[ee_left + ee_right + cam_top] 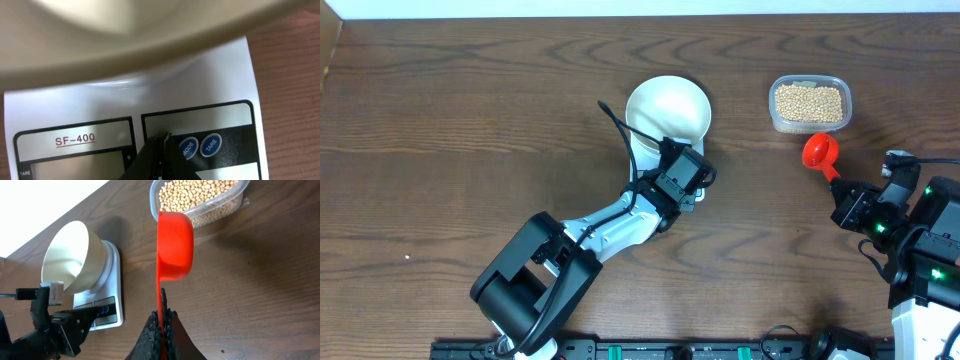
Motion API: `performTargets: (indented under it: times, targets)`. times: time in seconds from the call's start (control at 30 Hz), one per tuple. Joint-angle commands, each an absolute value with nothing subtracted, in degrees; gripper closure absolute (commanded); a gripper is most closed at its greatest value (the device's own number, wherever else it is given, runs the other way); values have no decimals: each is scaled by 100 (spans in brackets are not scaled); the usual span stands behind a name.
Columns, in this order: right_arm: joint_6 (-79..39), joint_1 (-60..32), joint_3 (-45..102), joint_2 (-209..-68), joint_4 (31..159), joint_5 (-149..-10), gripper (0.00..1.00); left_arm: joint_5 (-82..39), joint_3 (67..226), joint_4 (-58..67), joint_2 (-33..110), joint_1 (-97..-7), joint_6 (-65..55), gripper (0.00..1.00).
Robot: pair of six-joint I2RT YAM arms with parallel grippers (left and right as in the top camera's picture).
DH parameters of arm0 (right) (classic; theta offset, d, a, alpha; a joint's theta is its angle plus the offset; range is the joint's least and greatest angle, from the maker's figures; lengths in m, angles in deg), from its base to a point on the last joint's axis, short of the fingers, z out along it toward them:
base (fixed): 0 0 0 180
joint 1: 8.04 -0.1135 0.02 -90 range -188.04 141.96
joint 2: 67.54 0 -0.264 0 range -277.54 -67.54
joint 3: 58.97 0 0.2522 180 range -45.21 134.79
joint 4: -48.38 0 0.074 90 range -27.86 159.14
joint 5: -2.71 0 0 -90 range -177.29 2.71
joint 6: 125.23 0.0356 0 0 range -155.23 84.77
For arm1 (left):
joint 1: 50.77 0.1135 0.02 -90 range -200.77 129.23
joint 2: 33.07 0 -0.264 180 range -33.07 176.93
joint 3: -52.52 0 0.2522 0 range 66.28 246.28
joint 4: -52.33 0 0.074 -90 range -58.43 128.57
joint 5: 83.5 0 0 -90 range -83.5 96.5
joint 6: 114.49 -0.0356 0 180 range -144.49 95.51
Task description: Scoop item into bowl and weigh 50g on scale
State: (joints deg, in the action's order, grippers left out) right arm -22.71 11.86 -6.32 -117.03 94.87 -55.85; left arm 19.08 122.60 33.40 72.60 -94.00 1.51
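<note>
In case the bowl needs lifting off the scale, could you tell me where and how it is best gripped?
Pinch the rim of the bowl from above, one finger inside and one outside: it looks too wide to span, its wall flares outward, and it is empty. Take the rim on the side away from the front of the scale, where the shut left gripper sits.

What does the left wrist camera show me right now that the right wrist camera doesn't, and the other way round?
Left wrist only: the SF-400 label and the readable MODE and TARE lettering on the blue round buttons.

Right wrist only: the red plastic scoop gripped in the right claw, the clear plastic tub of small tan-yellow beans, and the empty inside of the round white bowl.

Both: that bowl standing on the flat white kitchen scale, the shut left claw at the scale's front panel, and the brown wooden table.
</note>
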Motion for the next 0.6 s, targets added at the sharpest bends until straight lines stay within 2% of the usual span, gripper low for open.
performTargets:
  times: [0.0,0.57]
  targets:
    - [-2374,1173,-547,-11705,9493,-5591,99,2129,12087,3158,7627,-9306,398,93]
    - [-2374,1173,-547,-11705,9493,-5591,99,1899,12087,3394,7815,-9306,606,93]
